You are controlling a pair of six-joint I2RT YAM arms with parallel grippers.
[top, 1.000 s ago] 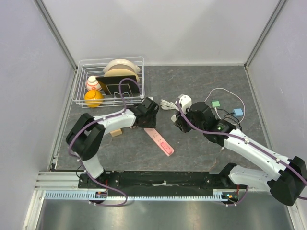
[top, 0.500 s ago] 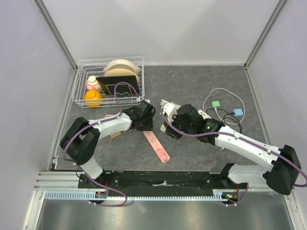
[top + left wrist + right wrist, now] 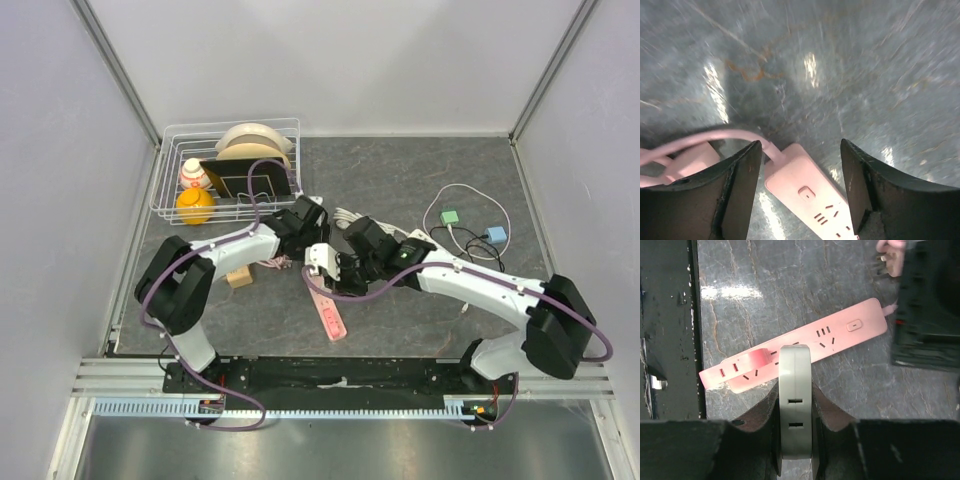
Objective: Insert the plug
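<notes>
Step in hand: lining up plug over socket; insertion not yet made. Grasp: right pincer (image 3: pixel 795 412) clamped on white plug (image 3: pixel 795 367), held over socket row of pink power strip (image 3: pixel 840 337) lying mid-desk (image 3: pixel 400 180). Contact cannot be told; prongs hidden. Support: left pincer (image 3: pixel 800 192) wide, fingers astride strip's cord end, apparently not gripping. Next move likely calls for steadying strip, squaring prongs to holes, pressing straight down. No brand, label or writing legible.

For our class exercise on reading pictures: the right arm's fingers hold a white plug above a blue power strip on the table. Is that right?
No. The power strip is pink, not blue, as the right wrist view shows. The right arm's fingers do hold the white plug above it on the table.
</notes>
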